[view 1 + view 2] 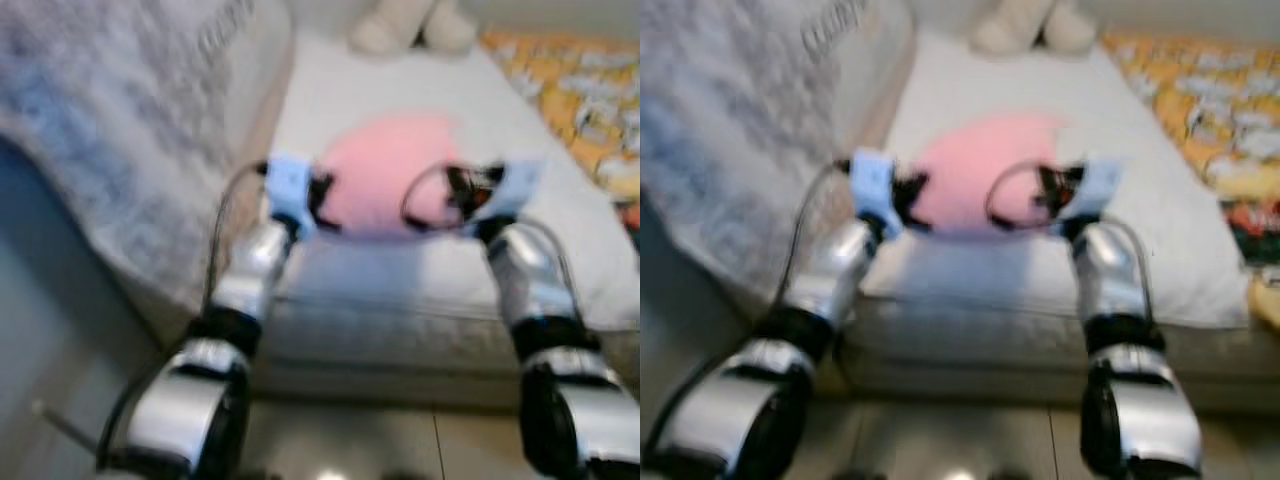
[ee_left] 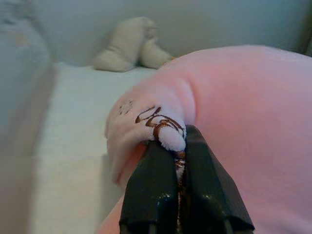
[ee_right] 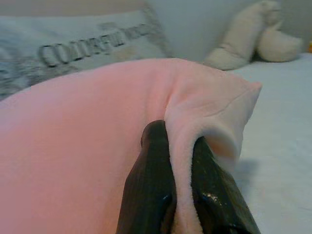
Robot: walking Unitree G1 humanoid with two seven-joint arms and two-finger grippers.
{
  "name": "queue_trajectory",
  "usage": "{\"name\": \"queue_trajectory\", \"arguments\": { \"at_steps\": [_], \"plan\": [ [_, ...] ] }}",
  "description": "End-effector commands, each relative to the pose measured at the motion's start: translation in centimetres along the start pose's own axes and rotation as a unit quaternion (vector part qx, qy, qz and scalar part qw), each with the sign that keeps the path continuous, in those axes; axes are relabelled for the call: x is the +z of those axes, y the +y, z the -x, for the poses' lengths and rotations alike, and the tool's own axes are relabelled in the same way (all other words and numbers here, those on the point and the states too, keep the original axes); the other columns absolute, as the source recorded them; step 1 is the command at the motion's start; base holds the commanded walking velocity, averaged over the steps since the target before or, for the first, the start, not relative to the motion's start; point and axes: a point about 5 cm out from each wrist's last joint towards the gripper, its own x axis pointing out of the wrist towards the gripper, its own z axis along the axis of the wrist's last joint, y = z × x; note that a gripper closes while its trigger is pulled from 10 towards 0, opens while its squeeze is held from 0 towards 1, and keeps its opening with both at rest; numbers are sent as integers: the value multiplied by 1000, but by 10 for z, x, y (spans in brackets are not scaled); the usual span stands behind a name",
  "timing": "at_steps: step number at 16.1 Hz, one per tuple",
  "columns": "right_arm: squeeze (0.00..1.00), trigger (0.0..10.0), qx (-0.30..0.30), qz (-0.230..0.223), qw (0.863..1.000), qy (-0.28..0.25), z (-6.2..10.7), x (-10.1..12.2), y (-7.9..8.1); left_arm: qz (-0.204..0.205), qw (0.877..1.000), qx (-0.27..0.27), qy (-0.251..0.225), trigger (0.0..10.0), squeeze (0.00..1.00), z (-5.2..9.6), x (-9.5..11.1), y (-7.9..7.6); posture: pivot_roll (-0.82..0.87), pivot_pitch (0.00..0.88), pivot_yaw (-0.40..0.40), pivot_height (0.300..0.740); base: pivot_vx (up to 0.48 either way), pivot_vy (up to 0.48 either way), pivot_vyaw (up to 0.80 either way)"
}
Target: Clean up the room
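Pink plush cushion (image 1: 385,185) hung above white bed (image 1: 420,280), pinched both sides: left gripper (image 2: 176,161) clamped on embroidered corner, right gripper (image 3: 181,161) closed on fabric fold. Risk judged: thin pinches could slip under lift, dropping cushion near cream plush toy (image 1: 412,25).

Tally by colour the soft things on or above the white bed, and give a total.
Pink: 1, a round pink plush cushion, pinched at either side by the left gripper and the right gripper.
Cream: 1, a cream stuffed toy at the far end.
Orange patterned: 1, an orange patterned blanket along the right edge.
Total: 3.
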Motion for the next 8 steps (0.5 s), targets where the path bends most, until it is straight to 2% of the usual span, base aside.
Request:
{"name": "queue_trajectory", "arguments": {
  "at_steps": [1,5,6,7,8],
  "plan": [
    [71,0,-5,25,999,-24,-1,15,-6,-6,1000,8,-8,10000,0,-3,5,-2,-98,0,11,740,0,0,606],
    [94,0,-3,28,999,-16,-2,14,-7,-8,1000,19,-6,10000,0,-2,3,-2,-89,0,1,740,0,0,467],
    [75,0,-6,28,999,-14,-3,14,-8,-10,1000,20,-6,10000,0,-2,3,-1,-87,0,0,740,0,0,413],
    [51,10000,-9,30,999,-8,-3,13,-8,-15,1000,19,-4,10000,0,-2,3,-1,-83,0,0,740,0,0,0],
    [31,10000,-9,33,999,-5,-3,13,-8,-19,1000,15,-3,10000,0,-2,3,-2,-80,0,1,740,0,0,0]
  ]
}}
